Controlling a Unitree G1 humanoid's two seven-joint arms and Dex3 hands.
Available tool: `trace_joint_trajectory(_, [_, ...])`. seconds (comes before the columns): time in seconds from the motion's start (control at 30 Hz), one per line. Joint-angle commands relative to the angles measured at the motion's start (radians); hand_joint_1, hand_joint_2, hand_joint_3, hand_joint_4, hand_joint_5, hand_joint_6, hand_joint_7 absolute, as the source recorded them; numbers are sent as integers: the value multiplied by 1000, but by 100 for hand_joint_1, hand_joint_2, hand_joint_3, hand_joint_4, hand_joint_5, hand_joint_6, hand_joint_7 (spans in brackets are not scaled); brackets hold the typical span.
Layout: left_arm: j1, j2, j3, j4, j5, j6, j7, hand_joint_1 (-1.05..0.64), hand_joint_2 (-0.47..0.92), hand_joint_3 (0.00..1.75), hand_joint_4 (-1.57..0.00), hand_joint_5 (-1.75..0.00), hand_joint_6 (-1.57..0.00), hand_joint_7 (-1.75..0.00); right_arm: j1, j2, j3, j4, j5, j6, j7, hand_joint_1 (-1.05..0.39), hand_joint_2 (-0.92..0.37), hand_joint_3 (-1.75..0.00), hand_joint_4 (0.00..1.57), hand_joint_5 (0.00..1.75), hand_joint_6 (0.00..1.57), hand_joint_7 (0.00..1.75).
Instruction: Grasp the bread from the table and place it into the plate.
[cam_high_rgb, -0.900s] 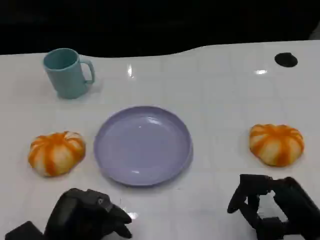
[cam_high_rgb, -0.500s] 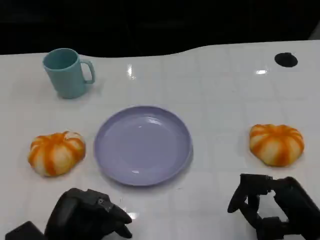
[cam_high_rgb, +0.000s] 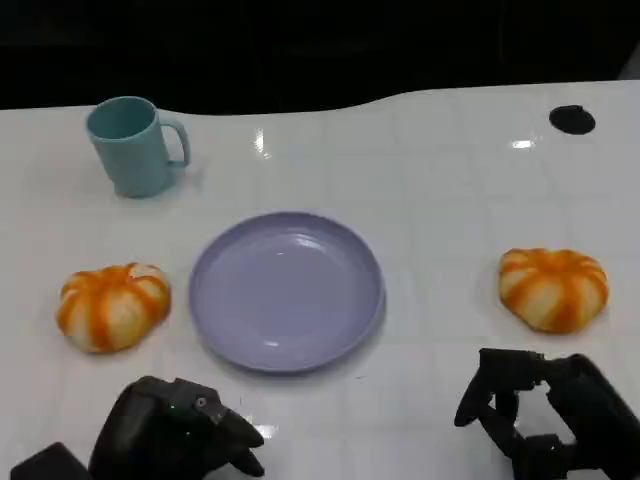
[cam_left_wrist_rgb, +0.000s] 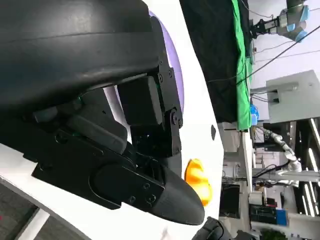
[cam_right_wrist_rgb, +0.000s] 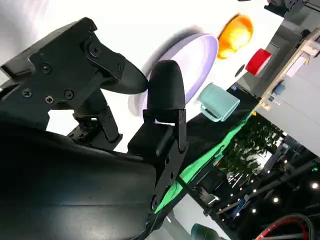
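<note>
Nothing has moved since the earlier pictures: both hands stay low at the near edge of the white table (cam_high_rgb: 440, 170). Left hand (cam_high_rgb: 175, 432) has its fingers curled in on nothing; right hand (cam_high_rgb: 545, 415) has its fingers closed, holding nothing. One bread (cam_high_rgb: 112, 305) lies left of the purple plate (cam_high_rgb: 286, 290), another bread (cam_high_rgb: 553, 287) right. A teal mug (cam_high_rgb: 135, 146) stands far left.

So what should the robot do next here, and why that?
Probably reach the right robot hand forward to the bread on the right. Both breads lie on the table, the purple plate holds nothing, and this robot hand, empty with fingers closed, sits just short of that bread.
</note>
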Motion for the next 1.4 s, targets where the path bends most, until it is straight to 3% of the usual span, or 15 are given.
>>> trace_joint_trajectory(0.03, [4, 19, 4, -4, -3, -7, -5, -105, 92, 1, -142, -69, -157, -22, 8, -1, -7, -12, 3, 3, -14, -20, -45, -117, 79, 171, 85, 120])
trace_joint_trajectory(0.07, [5, 19, 4, -6, -4, -3, -5, -105, 92, 1, -142, -69, -157, -22, 10, 0, -9, -16, 3, 7, -16, -20, -47, -114, 79, 169, 84, 118])
trace_joint_trajectory(0.17, [6, 19, 4, -8, -8, 3, -7, -105, 92, 0, -142, -69, -157, -22, 9, 4, -17, -19, 2, 4, -30, -21, -69, -76, 75, 162, 83, 102])
trace_joint_trajectory(0.23, [4, 18, 4, -4, -4, -4, -5, -105, 91, 0, -142, -69, -157, -22, 4, 9, -26, -16, -7, -11, -53, -19, -80, -51, 70, 133, 81, 79])
trace_joint_trajectory(0.5, [1, 17, 3, -5, -3, 2, -3, -105, 91, 0, -142, -69, -157, -21, -15, -34, -59, -68, -164, 37, -155, -29, -88, -23, 49, 83, 70, 25])
trace_joint_trajectory(0.8, [-5, 14, 3, 2, -4, 0, -2, -105, 92, 0, -142, -69, -157, -21, -59, -93, -79, -125, -354, 121, -305, -39, -92, -8, 35, 53, 60, 3])
trace_joint_trajectory(1.03, [-3, 12, 1, -1, 0, 5, 2, -105, 91, 0, -142, -70, -157, -21, -51, -140, -76, -268, -532, 329, -348, -51, -92, -6, 19, 43, 46, 0])
trace_joint_trajectory(1.2, [-1, 11, -2, -9, 0, 13, 4, -105, 91, 0, -142, -70, -157, -21, -46, -171, -57, -356, -635, 489, -312, -56, -92, -4, 2, 47, 35, 0])
trace_joint_trajectory(1.4, [-2, 12, -1, -6, 6, 9, 10, -105, 91, 0, -142, -70, -157, -22, -48, -194, -13, -447, -744, 677, -205, -59, -91, -2, 0, 34, 26, 1])
